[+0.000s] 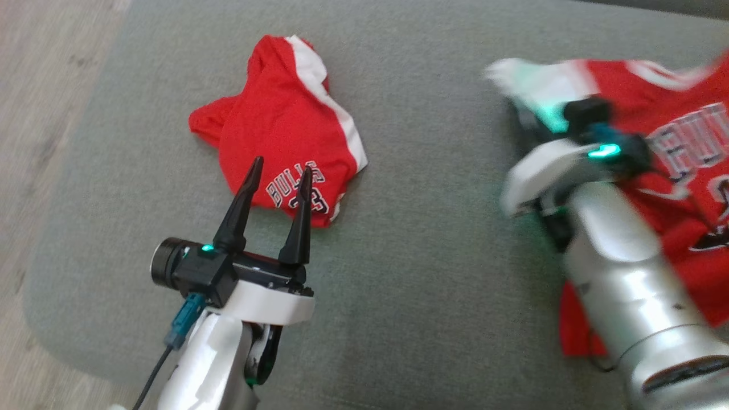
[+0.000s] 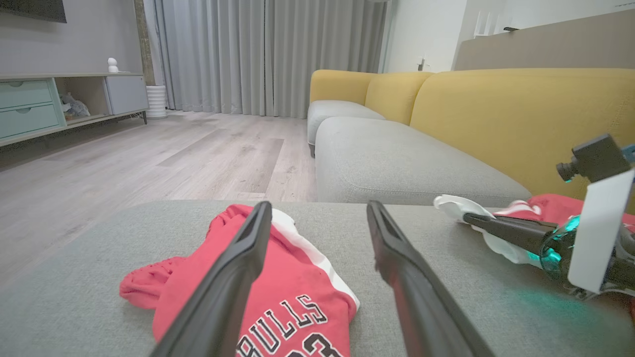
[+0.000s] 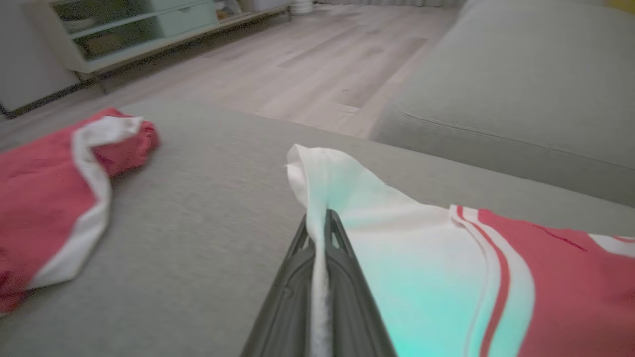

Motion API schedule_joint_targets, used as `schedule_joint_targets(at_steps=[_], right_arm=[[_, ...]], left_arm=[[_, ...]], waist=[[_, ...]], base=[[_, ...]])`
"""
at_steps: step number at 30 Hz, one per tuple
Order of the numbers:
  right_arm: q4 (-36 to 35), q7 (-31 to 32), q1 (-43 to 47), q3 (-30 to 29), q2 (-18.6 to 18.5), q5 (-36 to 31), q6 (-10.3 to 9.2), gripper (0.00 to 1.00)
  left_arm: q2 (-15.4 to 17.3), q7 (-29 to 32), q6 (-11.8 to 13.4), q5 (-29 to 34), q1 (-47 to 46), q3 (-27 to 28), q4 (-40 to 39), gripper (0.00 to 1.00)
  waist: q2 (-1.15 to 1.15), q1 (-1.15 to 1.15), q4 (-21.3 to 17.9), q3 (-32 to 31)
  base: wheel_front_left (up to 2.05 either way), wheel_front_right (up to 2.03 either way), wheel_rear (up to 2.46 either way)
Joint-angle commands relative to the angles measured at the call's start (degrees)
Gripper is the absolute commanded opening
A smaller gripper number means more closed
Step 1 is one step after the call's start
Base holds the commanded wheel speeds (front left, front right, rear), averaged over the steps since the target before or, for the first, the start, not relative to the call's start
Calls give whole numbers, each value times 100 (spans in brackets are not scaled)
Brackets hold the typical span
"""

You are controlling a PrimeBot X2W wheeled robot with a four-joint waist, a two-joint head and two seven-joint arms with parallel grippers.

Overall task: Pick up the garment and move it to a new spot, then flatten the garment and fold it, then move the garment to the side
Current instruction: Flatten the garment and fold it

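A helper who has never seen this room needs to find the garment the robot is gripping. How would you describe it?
On the grey cushion near the yellow sofa lie two red garments. Take the jersey on the robot's right. Its white corner is pinched in the shut right gripper; the crumpled garment on the left lies free.

- Soft, even indoor light; no hard shadows, only faint shade on the grey cushion (image 1: 433, 273)
- Head view: right forearm (image 1: 621, 267) + jersey (image 1: 683, 142) smeared w/ motion blur; left side crisp
- Teal LED glow spills on the jersey's white corner & cushion in right wrist view; whole pic soft, bg out of focus
- Left wrist view: room sharp, wide-angle stretch at edges; near left fingers (image 2: 223, 297) slightly blurred
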Motion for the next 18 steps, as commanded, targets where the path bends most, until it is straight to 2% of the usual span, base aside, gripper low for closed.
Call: schedule_joint_targets(at_steps=[1, 3, 7, 8, 10, 11, 12, 15, 18], right_arm=[[-351, -64, 28, 669, 152, 426, -4, 0], [-782, 23, 266, 1664, 152, 1051, -4, 0], [-1518, 242, 654, 3104, 153, 1836, -4, 0], [-1760, 347, 791, 3633, 153, 2074, -4, 0], [-1906, 433, 898, 4026, 153, 2258, -4, 0], [-1939, 446, 927, 4168, 154, 2301, -4, 5], [-1961, 434, 952, 4274, 154, 2333, -4, 100], [-2009, 357, 1003, 4357, 137, 2497, -4, 100], [-2075, 146, 1030, 4049, 37, 2616, -4, 100]], left_arm=[[33, -29, -1, 58, -110, 224, -148, 100], [33, -29, 4, 90, -70, 260, -151, 100], [33, -29, -5, 148, 14, 339, -153, 100], [33, -29, -12, 173, 60, 380, -149, 100], [33, -29, -18, 199, 112, 417, -144, 100], [33, -29, -22, 212, 138, 433, -140, 100], [33, -29, -28, 223, 165, 448, -137, 100], [33, -29, -42, 250, 248, 498, -130, 100], [33, -29, -57, 278, 326, 542, -127, 100]], waist=[[0, 0, -113, -122], [0, 0, -213, -201], [0, 0, -393, -365], [0, 0, -474, -445], [0, 0, -553, -525], [0, 0, -592, -564], [0, 0, -631, -606], [0, 0, -746, -737], [0, 0, -856, -889]], base=[[0, 0, 0], [0, 0, 0], [0, 0, 0], [0, 0, 0], [0, 0, 0], [0, 0, 0], [0, 0, 0], [0, 0, 0], [0, 0, 0]])
